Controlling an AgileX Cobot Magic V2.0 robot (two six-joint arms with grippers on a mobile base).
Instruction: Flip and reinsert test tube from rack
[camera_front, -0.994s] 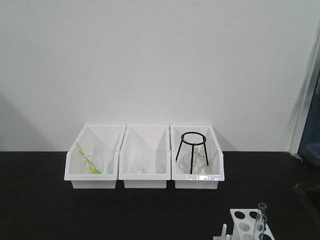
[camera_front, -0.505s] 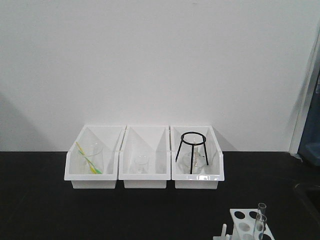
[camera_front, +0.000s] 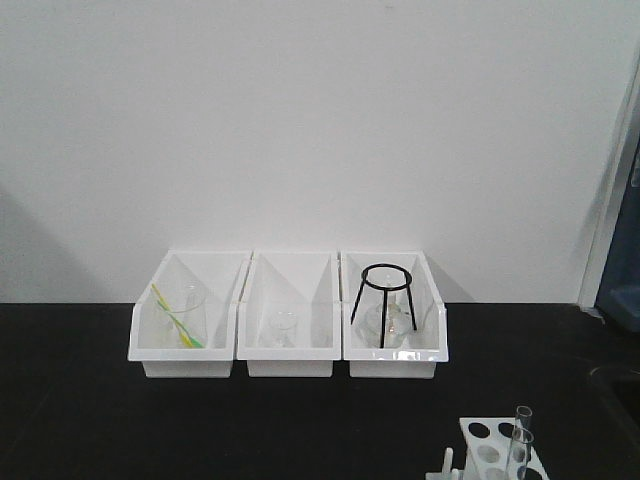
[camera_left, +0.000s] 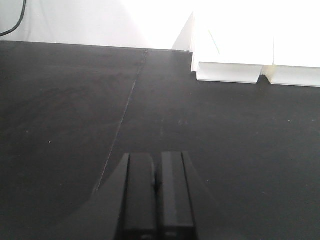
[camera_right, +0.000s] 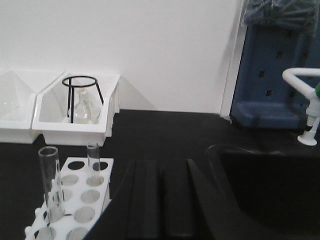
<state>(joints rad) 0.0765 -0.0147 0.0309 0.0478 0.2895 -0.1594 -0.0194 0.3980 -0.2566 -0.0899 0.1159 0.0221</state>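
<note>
nothing is picked up yet, so your step is the reach. your right claw (camera_right: 161, 172) has its black fingers pressed together on nothing, with the small white plastic rack (camera_right: 83, 188) near, at its 10 o'clock. two slim clear glass test tubes stand upright in the rack's holes: the far tube (camera_right: 93, 161) toward 11 o'clock and the near tube (camera_right: 49, 182) toward 9 o'clock (they look alike, so i can't tell which is meant). spread the fingers before closing in, come from above and pinch gently just under the rim. lift straight up until the bottom clears the hole, since a tilted pull would likely jam the glass or tip the light rack. mind the neighbour tube, and the dark sink basin (camera_right: 260, 190) at 3 o'clock. your left claw (camera_left: 157, 167), also pressed together and holding nothing, sits over bare black tabletop (camera_left: 60, 110).

count:
- two test tubes and one rack
- three white plastic bins (camera_front: 290, 366) at 12 o'clock
- one black wire tripod (camera_front: 383, 310) over one round glass flask (camera_right: 84, 107)
- one glass beaker (camera_front: 188, 310) holding a yellow-green stick (camera_front: 172, 318)
- one smaller beaker (camera_front: 283, 328)
- one white tap (camera_right: 300, 75)
</note>
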